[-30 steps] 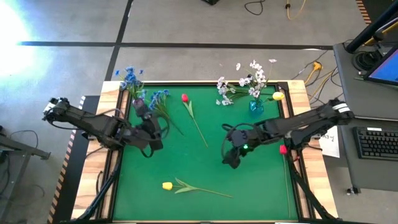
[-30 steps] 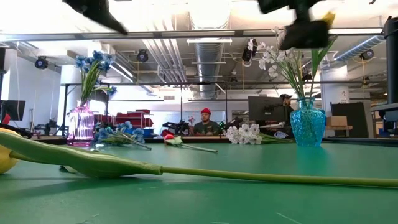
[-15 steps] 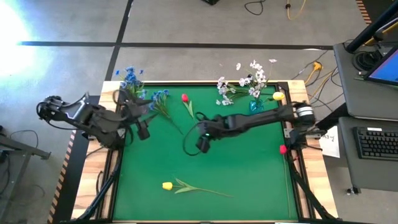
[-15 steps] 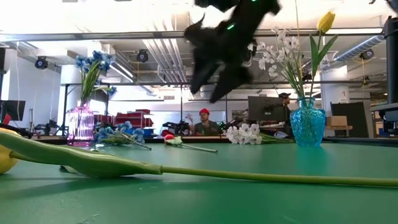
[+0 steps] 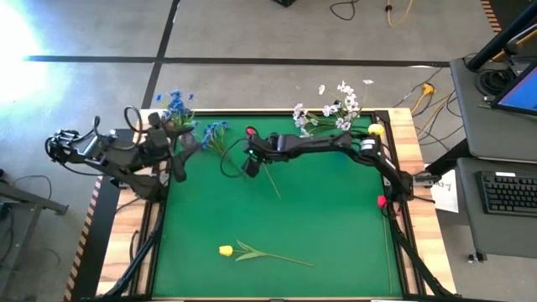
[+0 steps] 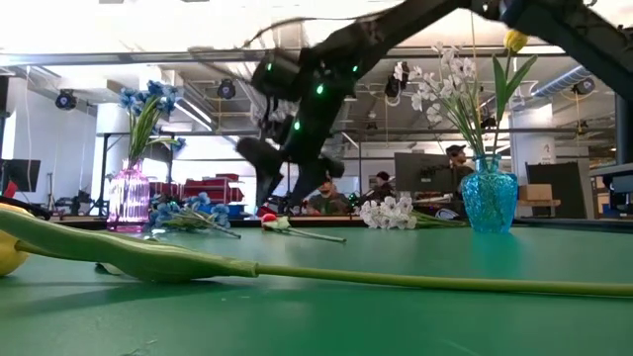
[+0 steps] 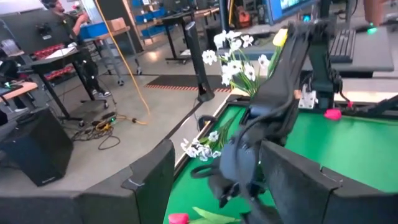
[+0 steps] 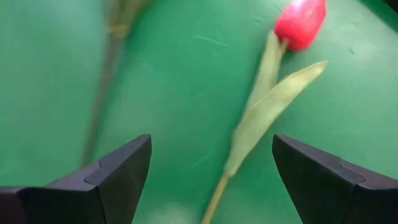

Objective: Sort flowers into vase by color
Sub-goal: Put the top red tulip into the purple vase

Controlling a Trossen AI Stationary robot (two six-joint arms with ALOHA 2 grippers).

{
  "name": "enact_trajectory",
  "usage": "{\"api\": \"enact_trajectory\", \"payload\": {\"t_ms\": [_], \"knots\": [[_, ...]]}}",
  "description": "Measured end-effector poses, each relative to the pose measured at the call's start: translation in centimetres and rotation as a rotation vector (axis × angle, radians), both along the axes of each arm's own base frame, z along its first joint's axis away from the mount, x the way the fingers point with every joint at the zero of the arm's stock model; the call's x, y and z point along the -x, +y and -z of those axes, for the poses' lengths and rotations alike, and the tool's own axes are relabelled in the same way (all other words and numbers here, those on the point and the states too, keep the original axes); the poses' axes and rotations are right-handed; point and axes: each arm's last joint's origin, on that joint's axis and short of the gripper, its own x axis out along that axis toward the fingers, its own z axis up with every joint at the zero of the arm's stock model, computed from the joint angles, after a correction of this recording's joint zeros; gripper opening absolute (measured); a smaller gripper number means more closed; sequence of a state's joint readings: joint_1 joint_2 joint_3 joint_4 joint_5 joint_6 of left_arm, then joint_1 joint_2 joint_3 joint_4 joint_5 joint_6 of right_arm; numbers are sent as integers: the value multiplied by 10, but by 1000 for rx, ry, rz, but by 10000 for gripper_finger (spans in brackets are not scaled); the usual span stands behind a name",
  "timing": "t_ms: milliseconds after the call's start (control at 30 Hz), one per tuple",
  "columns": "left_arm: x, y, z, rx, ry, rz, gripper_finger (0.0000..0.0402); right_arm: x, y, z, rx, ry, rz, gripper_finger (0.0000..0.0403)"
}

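Green felt covers your table (image 5: 336, 235), which sits on a grey concrete floor with a desk and black keyboard (image 5: 510, 193) off to the right; no brand, label or writing can be read in any view. Your right gripper (image 5: 249, 161) reaches across toward the far left of the mat and hovers over the red tulip on its thin green stem (image 5: 262, 159), its fingers (image 8: 118, 177) spread wide with nothing between them, the red bloom (image 8: 301, 23) lying just ahead on the felt. Your left gripper (image 5: 174, 149) waits near the table's left edge, fingers apart and empty. You have a pink glass vase (image 6: 129, 198) holding blue flower clusters (image 6: 148, 99), with more blue clusters (image 5: 214, 130) lying beside it. Your blue glass vase (image 6: 490, 195) holds white blossom sprays (image 6: 440, 89) and a yellow tulip (image 6: 516, 40). Another yellow tulip (image 5: 226, 250) lies near the front edge.
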State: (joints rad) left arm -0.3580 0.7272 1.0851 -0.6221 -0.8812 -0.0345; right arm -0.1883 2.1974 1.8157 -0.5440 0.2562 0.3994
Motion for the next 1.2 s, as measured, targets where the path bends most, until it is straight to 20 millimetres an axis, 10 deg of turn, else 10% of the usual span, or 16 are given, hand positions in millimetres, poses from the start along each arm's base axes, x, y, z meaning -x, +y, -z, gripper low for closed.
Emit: {"api": "enact_trajectory", "payload": {"t_ms": [333,767,1200], "knots": [[7,3,-2,-3,-16,-1,223,-13,-17,35,-22,68,37,295],[10,6,-1,-44,0,-109,223,-11,-12,38,-28,104,18,21],[5,1,30,4,102,0,223,-7,16,1,50,105,-57,14]]}}
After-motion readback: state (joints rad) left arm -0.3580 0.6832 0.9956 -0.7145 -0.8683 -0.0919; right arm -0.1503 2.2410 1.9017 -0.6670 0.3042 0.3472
